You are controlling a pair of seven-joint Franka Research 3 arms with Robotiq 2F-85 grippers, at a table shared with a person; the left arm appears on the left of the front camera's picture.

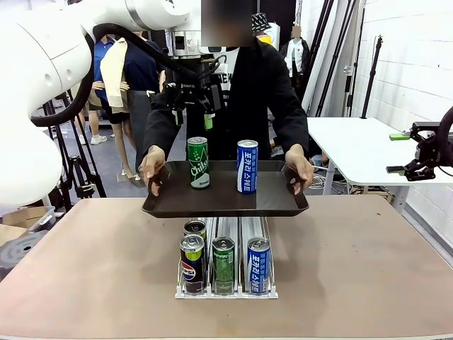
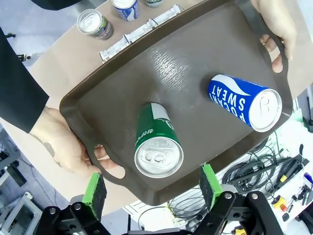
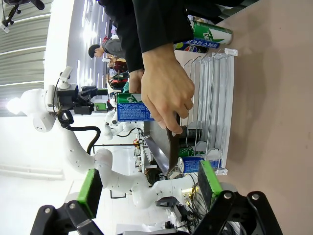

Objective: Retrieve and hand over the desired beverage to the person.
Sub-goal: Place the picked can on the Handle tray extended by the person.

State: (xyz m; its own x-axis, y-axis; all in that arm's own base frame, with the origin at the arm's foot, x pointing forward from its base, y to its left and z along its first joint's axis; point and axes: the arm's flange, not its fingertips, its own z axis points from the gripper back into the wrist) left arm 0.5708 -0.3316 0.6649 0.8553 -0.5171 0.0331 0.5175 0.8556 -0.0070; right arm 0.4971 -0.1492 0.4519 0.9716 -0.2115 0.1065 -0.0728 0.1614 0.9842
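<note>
A person (image 1: 233,85) at the counter's (image 1: 354,269) twelve o'clock side holds a tray (image 1: 225,202) above a can rack (image 1: 226,283). Two cans stand on the tray, one (image 1: 198,162) at nine o'clock of the other (image 1: 247,166). The left gripper (image 1: 205,106) hangs above the nine o'clock can; the right gripper (image 1: 414,152) sits far off at three o'clock.

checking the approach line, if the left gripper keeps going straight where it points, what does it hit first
Most likely the green can standing on the tray: its top sits between the open left gripper fingers, though depth is hard to judge.

White side table (image 1: 354,145), apparently bare
</note>
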